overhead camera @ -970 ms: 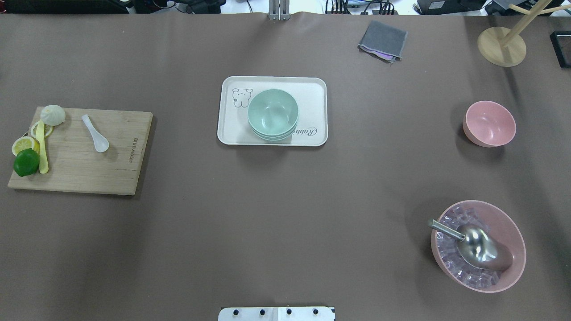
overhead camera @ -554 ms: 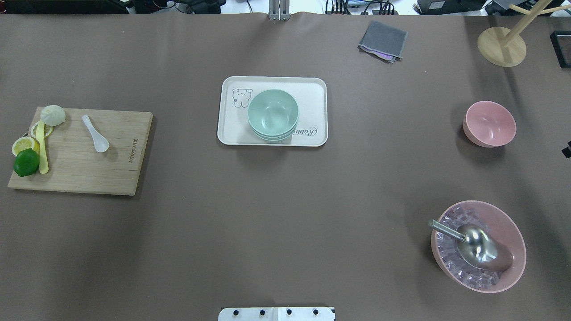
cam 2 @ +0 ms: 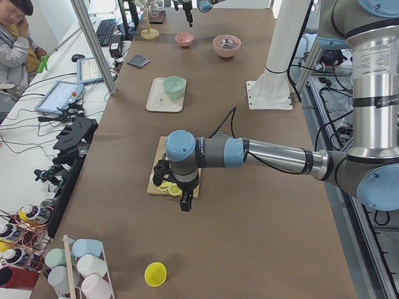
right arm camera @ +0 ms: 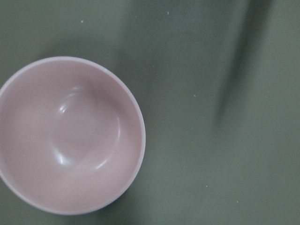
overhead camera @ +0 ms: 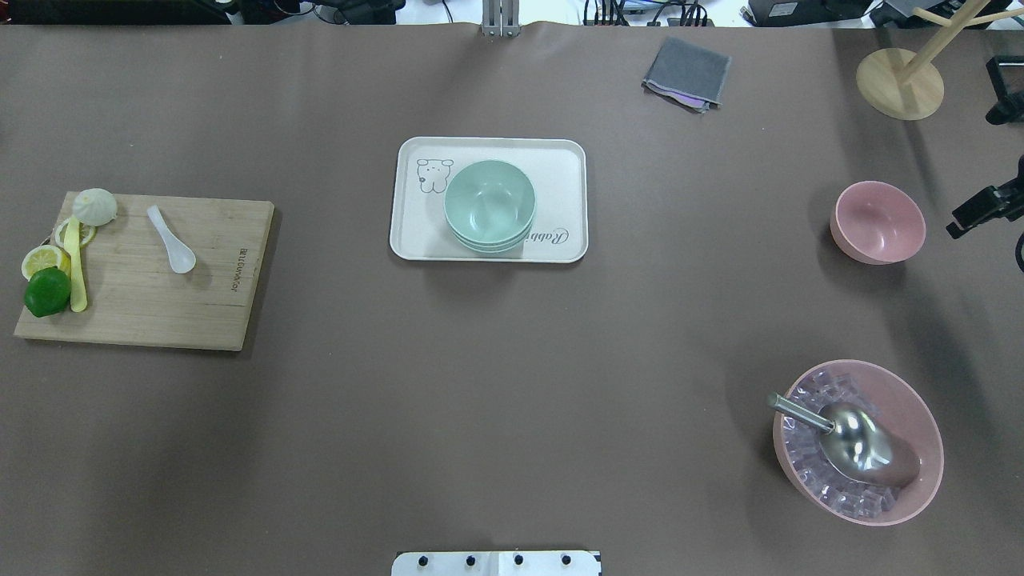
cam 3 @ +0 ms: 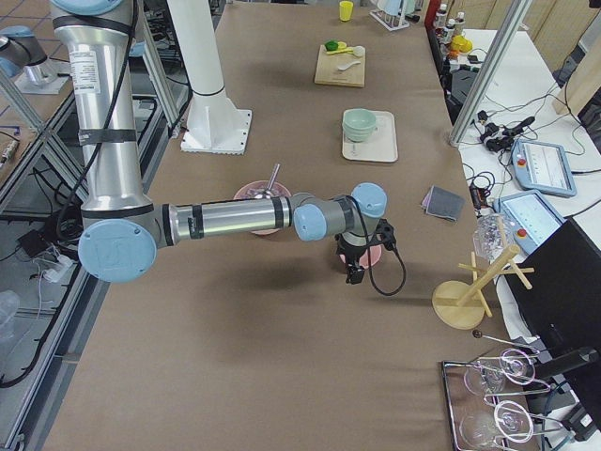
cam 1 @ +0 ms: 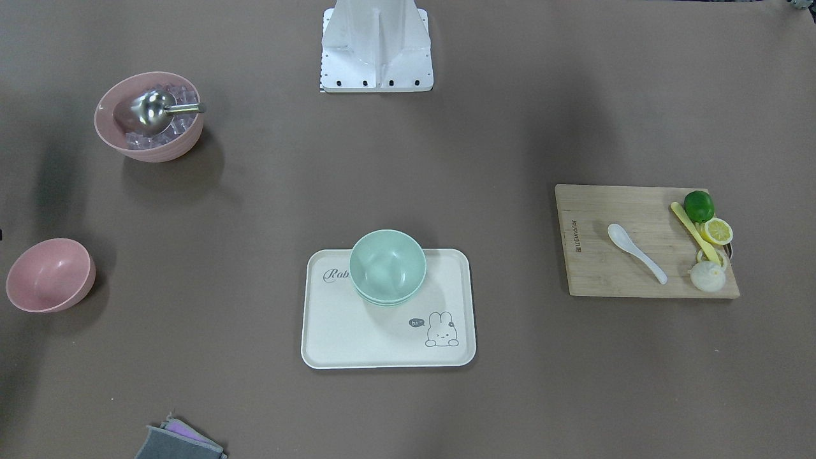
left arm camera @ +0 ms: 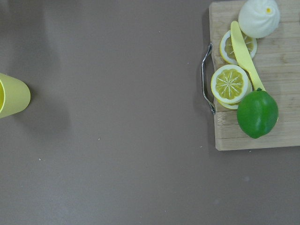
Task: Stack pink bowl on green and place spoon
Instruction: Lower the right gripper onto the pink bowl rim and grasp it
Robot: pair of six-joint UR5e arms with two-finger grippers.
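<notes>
The small pink bowl (overhead camera: 878, 222) stands empty at the table's right; the right wrist view looks down into it (right arm camera: 70, 136). A stack of green bowls (overhead camera: 489, 204) sits on the white tray (overhead camera: 560, 172) at mid-table. The white spoon (overhead camera: 171, 240) lies on the wooden cutting board (overhead camera: 200, 304) at the left. My right gripper (cam 3: 354, 272) hangs just beside the pink bowl; a black part of it shows at the overhead view's right edge (overhead camera: 980, 210). My left gripper (cam 2: 184, 198) hangs over bare table just beyond the board's outer end. I cannot tell either gripper's state.
A large pink bowl (overhead camera: 920, 416) with ice cubes and a metal scoop (overhead camera: 856, 440) stands at the near right. A grey cloth (overhead camera: 688, 72) and a wooden stand (overhead camera: 900, 80) are at the back. A lime (overhead camera: 46, 291), lemon slices and a bun share the board. A yellow cup (left arm camera: 11, 93) stands left of the board.
A black part of my right gripper has come into the overhead view from the right edge and moved toward the small pink bowl. The objects on the table have not moved.
</notes>
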